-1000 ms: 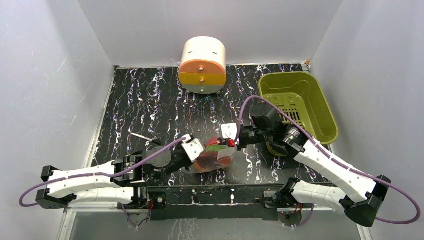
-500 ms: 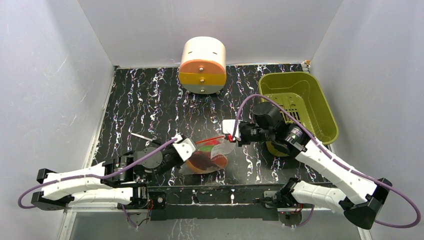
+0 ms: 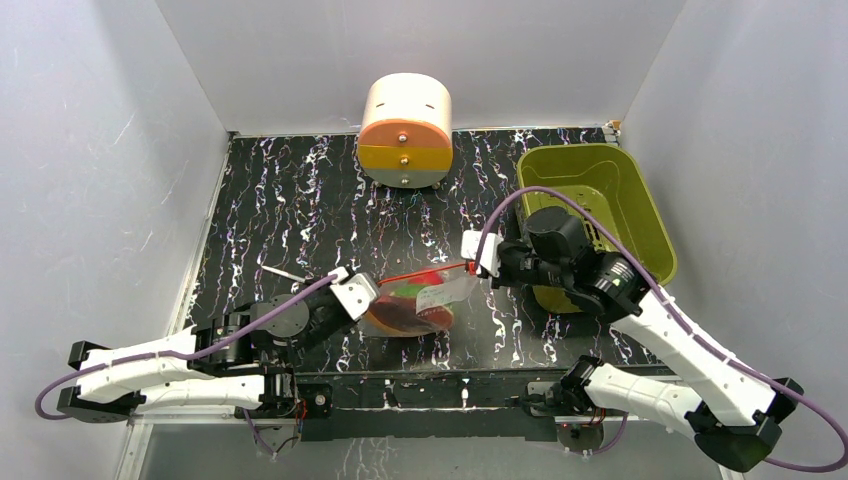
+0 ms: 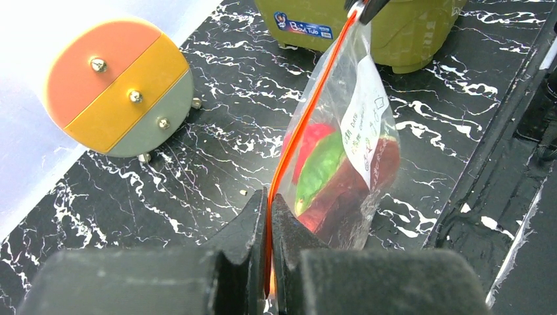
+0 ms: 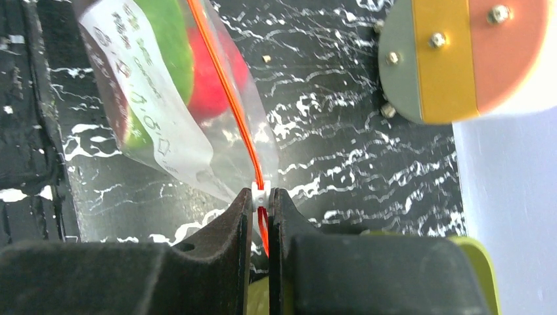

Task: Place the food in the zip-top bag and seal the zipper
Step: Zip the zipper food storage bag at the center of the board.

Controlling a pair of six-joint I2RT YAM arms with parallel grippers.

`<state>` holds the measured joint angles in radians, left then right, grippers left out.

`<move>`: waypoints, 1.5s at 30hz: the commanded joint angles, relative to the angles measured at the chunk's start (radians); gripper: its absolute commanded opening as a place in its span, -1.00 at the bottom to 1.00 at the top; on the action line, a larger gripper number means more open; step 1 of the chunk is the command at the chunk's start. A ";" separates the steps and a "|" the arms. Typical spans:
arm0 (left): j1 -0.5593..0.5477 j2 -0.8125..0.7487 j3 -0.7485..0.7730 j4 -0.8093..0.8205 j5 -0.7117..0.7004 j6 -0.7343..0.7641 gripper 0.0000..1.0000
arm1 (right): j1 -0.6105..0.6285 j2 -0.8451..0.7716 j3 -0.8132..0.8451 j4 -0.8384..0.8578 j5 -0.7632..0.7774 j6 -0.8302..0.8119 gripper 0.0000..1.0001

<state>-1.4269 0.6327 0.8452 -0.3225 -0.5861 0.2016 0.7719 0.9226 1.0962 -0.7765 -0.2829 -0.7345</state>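
Above the near middle of the table, the zip-top bag is held stretched between both arms, its zipper drawn taut into a straight orange-red line. Food sits inside: red, green and reddish-brown pieces bunched low behind crinkled clear film and a white label.

Sealing looks like the step in hand. The left gripper has its fingers pressed together on 1 end of the strip. The right gripper pinches the white slider near the other end. The slider seems close to the end of its run, though I cannot tell whether the mouth is fully closed. The next move probably calls for a short, level pull, then lowering the bag gently.

Beyond stand the olive-green bin and a round drawer unit.
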 commanded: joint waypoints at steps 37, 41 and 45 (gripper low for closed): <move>0.060 0.219 -0.049 0.153 -0.029 -0.305 -1.00 | -0.020 0.002 -0.055 0.202 0.399 0.106 -0.91; 0.171 0.225 -0.050 0.121 0.050 -0.346 -1.00 | -0.024 0.075 -0.060 0.335 0.375 0.126 -0.31; 0.231 0.267 -0.039 0.083 0.042 -0.363 -1.00 | -0.025 0.112 -0.014 0.378 0.360 0.174 0.32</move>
<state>-1.2427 0.8787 0.7895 -0.2329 -0.5354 -0.1223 0.7502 1.0374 1.0176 -0.5819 0.0834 -0.5953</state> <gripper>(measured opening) 0.013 0.554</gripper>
